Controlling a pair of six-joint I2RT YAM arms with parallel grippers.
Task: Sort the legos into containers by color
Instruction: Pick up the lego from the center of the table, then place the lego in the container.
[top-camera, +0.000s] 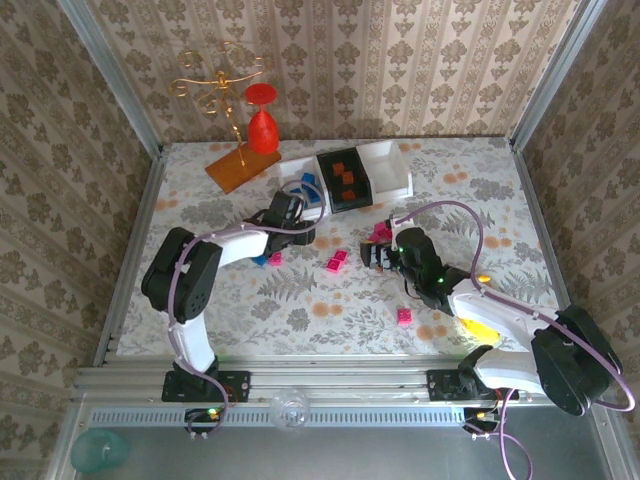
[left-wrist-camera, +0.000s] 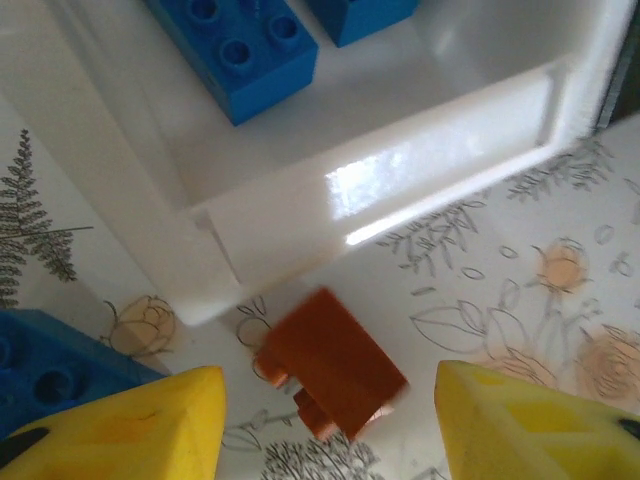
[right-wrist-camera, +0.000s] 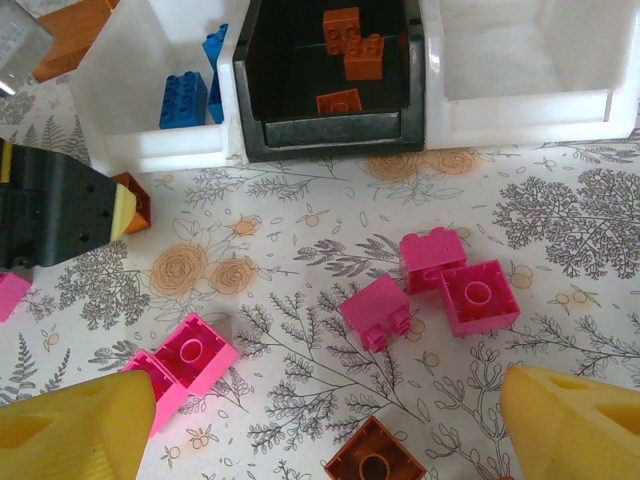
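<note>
The floral table (top-camera: 300, 305) has three bins along its 12 o'clock edge. The left white bin (left-wrist-camera: 400, 190) holds blues, the black bin (right-wrist-camera: 330, 135) at its 3 o'clock holds orange-browns, and the right white bin (right-wrist-camera: 530, 105) looks empty.

The left gripper (left-wrist-camera: 328, 420) hangs with its fingers part open. The orange-brown brick (left-wrist-camera: 330, 362) lies on the table between them, and the white bin's outer wall is just beside it at the brick's 12 o'clock. I'd say that's the pick in hand.

The brick sits skewed to the fingers, so I'd twist the wrist to meet its flat faces, then come straight down. Watch the loose blue brick (left-wrist-camera: 45, 365) at 9 o'clock, close to the left finger. After that it belongs in the black bin.

The right gripper (right-wrist-camera: 330, 430) is spread wide, holding nothing, with a pink brick (right-wrist-camera: 375, 312) at its 12 o'clock.
</note>
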